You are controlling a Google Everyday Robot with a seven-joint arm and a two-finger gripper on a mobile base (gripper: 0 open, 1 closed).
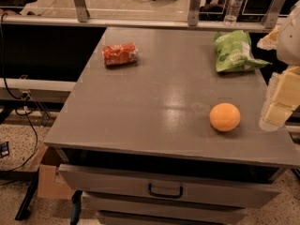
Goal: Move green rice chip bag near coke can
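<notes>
Camera view: green rice chip bag point(234, 50) at 1 o'clock of tabletop point(154, 102), near far right corner. coke can point(120, 54) on its side at 11 o'clock, well apart from bag. Orange ball point(225, 116) at 4 o'clock. gripper point(280, 102) at 3 o'clock frame edge, clear of bag; open. Step, judged: approach, bag not yet grasped. Next: reach toward 12 o'clock, grip crinkly bag, carry toward 9 o'clock, set beside can.
</notes>
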